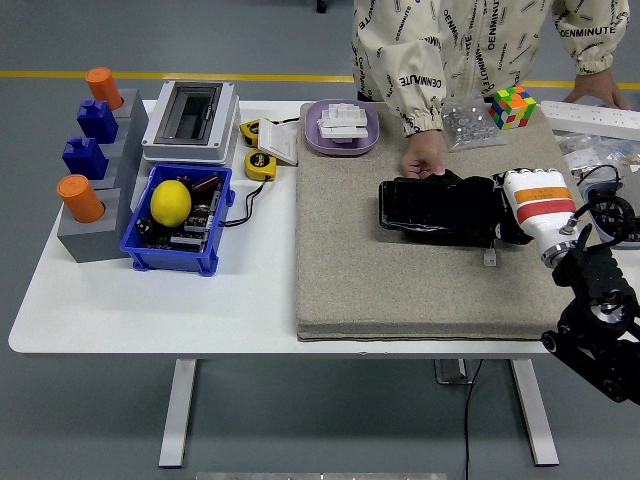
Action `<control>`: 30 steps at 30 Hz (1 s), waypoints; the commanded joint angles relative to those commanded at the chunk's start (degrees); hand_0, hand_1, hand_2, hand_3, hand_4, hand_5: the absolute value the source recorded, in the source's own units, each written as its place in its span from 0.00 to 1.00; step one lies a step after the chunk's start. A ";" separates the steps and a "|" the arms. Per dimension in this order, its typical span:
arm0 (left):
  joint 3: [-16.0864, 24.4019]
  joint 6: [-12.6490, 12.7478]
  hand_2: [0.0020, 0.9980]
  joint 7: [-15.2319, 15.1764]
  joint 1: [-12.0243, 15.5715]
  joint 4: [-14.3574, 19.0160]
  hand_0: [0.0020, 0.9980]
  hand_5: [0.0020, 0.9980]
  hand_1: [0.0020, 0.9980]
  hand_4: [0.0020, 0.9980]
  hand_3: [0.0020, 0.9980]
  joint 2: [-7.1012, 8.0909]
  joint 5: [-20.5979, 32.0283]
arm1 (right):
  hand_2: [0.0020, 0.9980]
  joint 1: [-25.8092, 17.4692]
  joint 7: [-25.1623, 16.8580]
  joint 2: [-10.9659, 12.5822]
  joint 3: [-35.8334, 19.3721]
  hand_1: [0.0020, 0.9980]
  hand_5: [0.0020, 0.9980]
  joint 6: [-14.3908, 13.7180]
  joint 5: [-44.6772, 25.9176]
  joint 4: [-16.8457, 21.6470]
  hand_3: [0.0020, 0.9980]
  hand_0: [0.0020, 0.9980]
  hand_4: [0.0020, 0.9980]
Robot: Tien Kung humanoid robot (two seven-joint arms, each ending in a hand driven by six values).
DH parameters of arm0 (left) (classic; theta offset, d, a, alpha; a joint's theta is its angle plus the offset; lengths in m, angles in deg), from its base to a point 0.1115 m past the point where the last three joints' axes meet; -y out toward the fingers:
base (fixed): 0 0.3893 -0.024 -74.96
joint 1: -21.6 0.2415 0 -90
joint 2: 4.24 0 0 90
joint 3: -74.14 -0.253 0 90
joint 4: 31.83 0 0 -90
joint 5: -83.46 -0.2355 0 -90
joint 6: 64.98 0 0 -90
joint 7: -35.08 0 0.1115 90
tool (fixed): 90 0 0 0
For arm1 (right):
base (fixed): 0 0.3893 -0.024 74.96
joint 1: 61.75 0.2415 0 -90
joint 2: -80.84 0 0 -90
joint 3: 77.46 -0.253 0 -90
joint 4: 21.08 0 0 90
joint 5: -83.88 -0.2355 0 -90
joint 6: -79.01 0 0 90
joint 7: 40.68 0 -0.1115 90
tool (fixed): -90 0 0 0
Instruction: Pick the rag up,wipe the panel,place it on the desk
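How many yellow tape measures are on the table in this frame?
2. One tape measure lies just right of the blue bin, near the mat's left edge; the other sits behind it, beside the grey box. More could be hidden behind other items.
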 joint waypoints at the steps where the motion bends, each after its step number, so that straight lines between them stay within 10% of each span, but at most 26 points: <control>1: 0.01 -0.01 0.64 0.01 -0.04 0.01 0.60 0.45 0.64 0.63 0.56 -0.01 0.01 | 0.37 -0.28 -0.01 0.35 -0.38 0.36 0.09 0.03 0.05 -0.03 0.38 0.28 0.92; 30: 0.73 0.01 0.64 0.00 0.02 0.09 0.60 0.45 0.64 0.63 0.56 -0.18 -0.36 | 0.37 -4.68 -0.02 6.47 -6.05 0.36 0.09 0.72 1.25 0.42 0.37 0.28 0.92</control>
